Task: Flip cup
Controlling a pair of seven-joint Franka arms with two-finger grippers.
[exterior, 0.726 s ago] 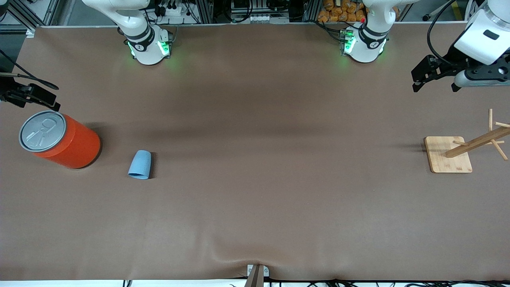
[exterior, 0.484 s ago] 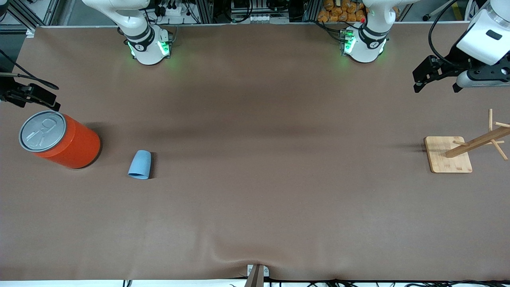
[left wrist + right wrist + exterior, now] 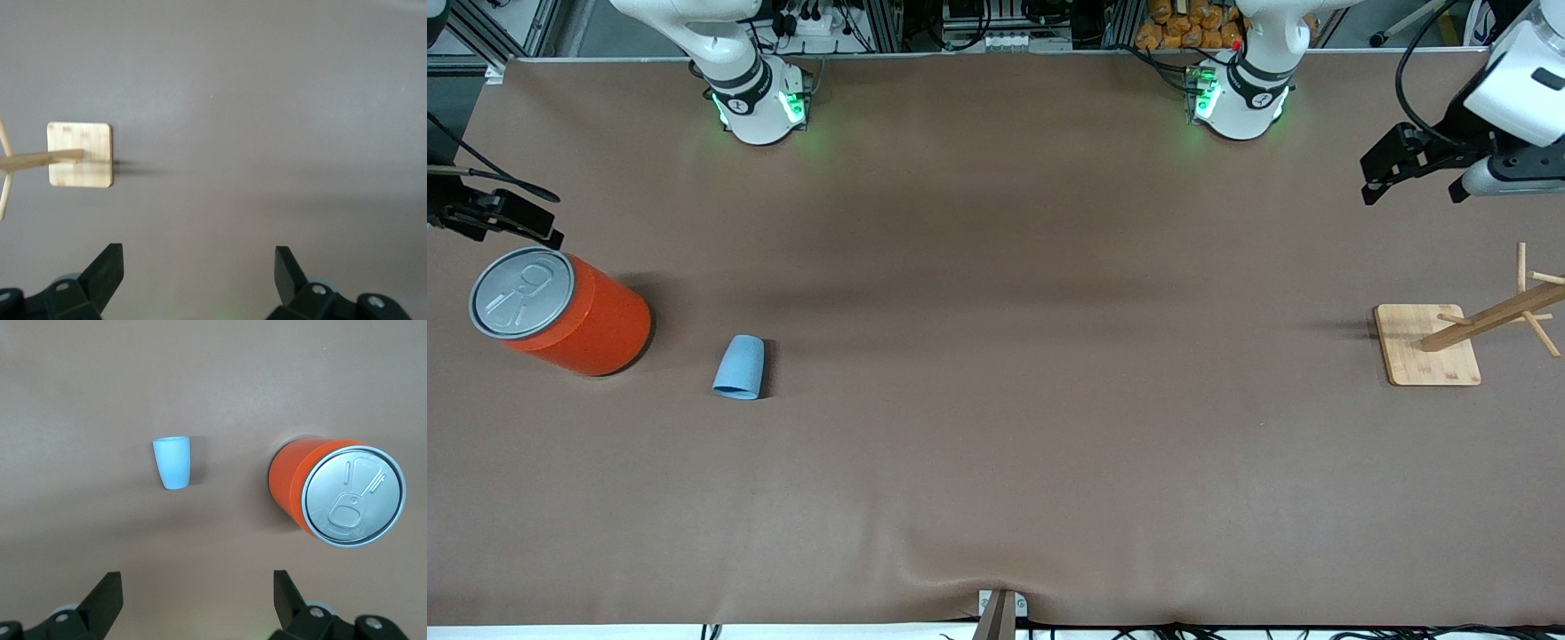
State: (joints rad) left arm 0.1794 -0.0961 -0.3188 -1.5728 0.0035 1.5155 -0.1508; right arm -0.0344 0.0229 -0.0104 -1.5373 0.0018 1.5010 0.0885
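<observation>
Where the brown table cover (image 3: 996, 444) runs edge to edge, you have a red can (image 3: 569, 316) at the right arm's end and a wooden peg stand (image 3: 1427, 345) at the left arm's end. Your cup (image 3: 739, 366) lies on its side beside the can, nothing around it. Left gripper (image 3: 199, 272) and right gripper (image 3: 197, 593) hang over the table, jaws wide, holding nothing.

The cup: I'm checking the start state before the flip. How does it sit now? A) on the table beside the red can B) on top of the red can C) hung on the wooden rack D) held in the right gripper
A: the light-blue cup rests on the brown table beside the red can, with no gripper touching it.
</observation>
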